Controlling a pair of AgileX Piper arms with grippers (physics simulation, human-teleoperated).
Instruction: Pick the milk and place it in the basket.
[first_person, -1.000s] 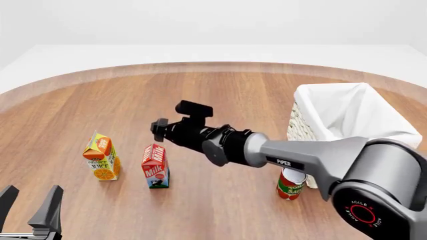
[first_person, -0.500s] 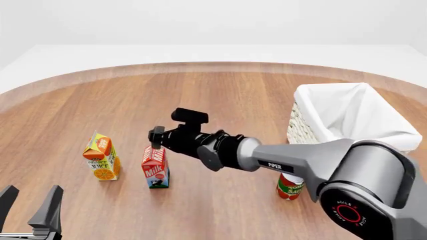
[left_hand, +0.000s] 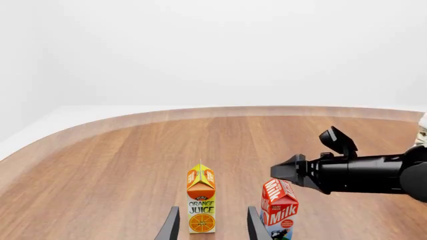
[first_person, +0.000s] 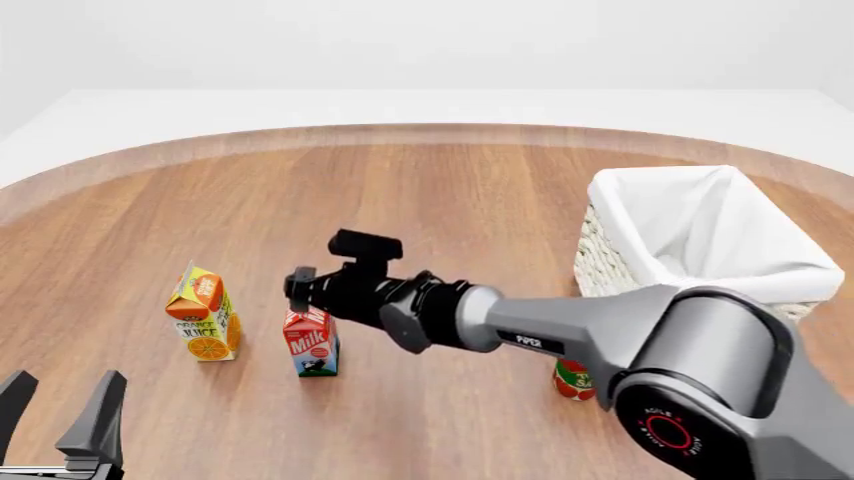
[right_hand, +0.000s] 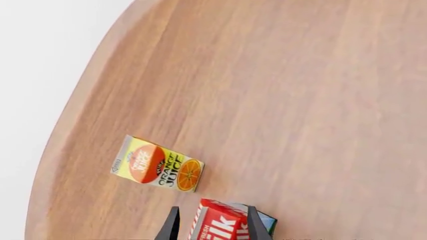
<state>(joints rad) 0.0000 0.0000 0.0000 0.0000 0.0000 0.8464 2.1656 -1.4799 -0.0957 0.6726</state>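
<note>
One hand, the right hand (first_person: 296, 288), is poised open astride the milk's (first_person: 311, 343) red top, nothing gripped; the milk stands on the surface (first_person: 454, 190). Closing is judged next.

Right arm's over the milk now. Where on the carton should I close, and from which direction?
Judging by its pose, come straight down from above. The milk stands upright, apart from the orange juice carton, so its flat side walls are free. The right gripper is open, with the red gabled top between its fingers; lower further and close on the flat walls below the sloped top, which would likely slip.
</note>
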